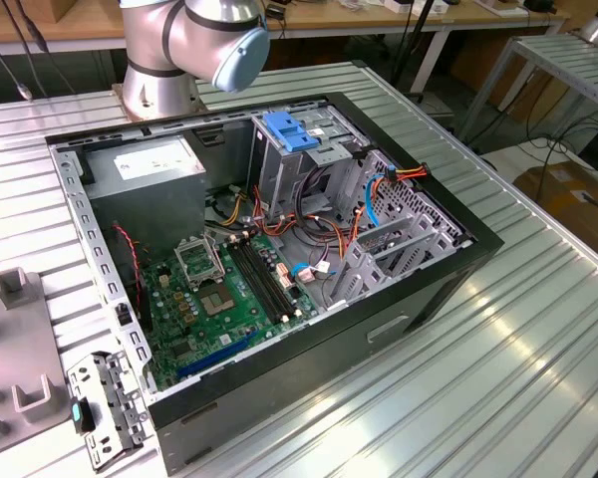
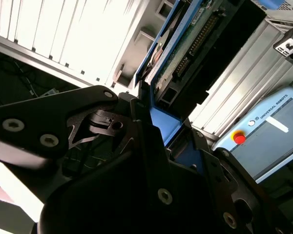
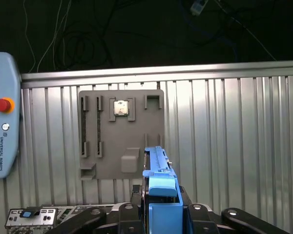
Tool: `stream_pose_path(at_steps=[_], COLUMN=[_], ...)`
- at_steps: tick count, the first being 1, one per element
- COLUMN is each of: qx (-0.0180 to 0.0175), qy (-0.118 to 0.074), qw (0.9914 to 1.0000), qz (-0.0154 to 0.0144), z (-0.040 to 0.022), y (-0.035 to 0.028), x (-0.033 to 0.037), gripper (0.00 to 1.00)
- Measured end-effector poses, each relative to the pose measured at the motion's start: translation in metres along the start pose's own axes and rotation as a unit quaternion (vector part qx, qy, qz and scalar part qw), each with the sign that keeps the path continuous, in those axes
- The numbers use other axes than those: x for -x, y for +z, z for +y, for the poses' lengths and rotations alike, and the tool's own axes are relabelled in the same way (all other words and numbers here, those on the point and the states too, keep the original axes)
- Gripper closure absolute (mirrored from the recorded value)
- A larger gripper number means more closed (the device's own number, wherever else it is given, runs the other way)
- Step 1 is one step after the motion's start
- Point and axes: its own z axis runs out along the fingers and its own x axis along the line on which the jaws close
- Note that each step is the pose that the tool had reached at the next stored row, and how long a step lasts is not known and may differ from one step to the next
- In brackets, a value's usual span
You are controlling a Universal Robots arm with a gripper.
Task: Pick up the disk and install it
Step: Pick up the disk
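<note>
The tool (image 3: 162, 208) was closed on the disk (image 3: 157, 168), gripping it edge-on at its blue plastic rails (image 3: 162, 187), as both wrist views showed. The disk hung clear of the ribbed table (image 3: 234, 126), near the grey fixture plate (image 3: 121, 139). In the second wrist view its circuit board (image 2: 183, 58) and connector row (image 2: 201, 35) lay exposed. The open computer case (image 1: 309, 329) rested on the table, its drive cage (image 1: 279, 179) capped by a blue latch (image 1: 291, 134).

Assessment: the disk was probably rigid, dense and shock-sensitive, and its rails could flex. The hold belonged on the long side edges, never on the board or connector.
</note>
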Motion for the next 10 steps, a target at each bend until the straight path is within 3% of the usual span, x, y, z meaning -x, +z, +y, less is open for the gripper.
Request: stream_pose_path(at_steps=[5,7,10], qx=[0.0000,0.0000,0.0000], qy=[0.000,0.000,0.000], qw=[1.00000,1.00000,1.00000], qz=[0.0004,0.0006,0.0008], z=[-0.0101,-0.0186,-0.0268], y=[0.0011,0.0018,0.0023], x=[-0.0020,-0.0021,-0.0018], gripper=[0.63,0.63,0.63])
